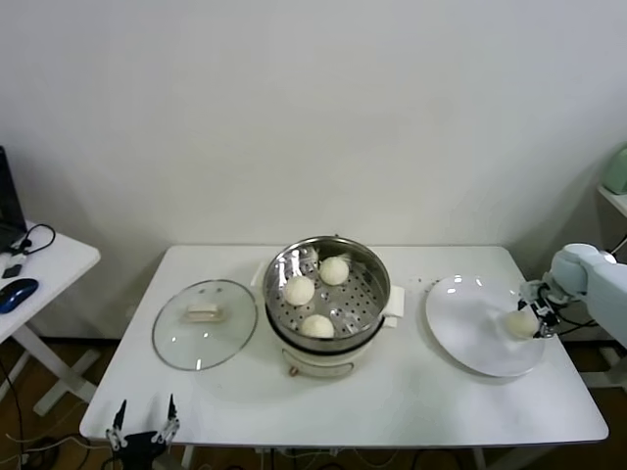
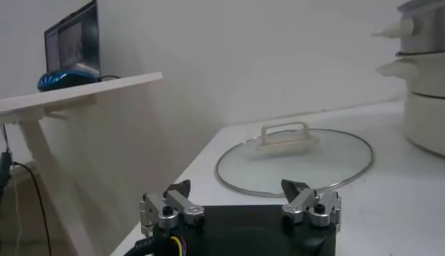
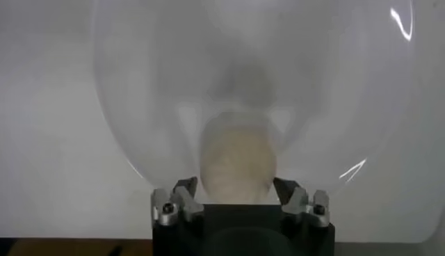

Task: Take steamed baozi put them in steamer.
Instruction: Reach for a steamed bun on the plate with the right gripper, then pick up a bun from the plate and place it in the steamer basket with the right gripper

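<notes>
Head view: three steamed baozi (image 1: 315, 292) already sit in the steamer (image 1: 327, 304), glass lid (image 1: 205, 324) off just left of it so the basket stays open for loading; fourth bun (image 1: 522, 321) on the white plate (image 1: 470, 328) right of the steamer, right gripper (image 1: 535, 319) at it. Left gripper (image 1: 144, 427) parked at the table's near edge, well left of the steamer. Left wrist view: its fingers (image 2: 179, 193) spread, holding nothing. Right wrist view: fingers (image 3: 288, 190) flank the last bun (image 3: 238, 164), looks like closing contact, grip likely.

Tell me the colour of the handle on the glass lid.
Cream-white; the handle on the glass lid shows best in the left wrist view.
</notes>
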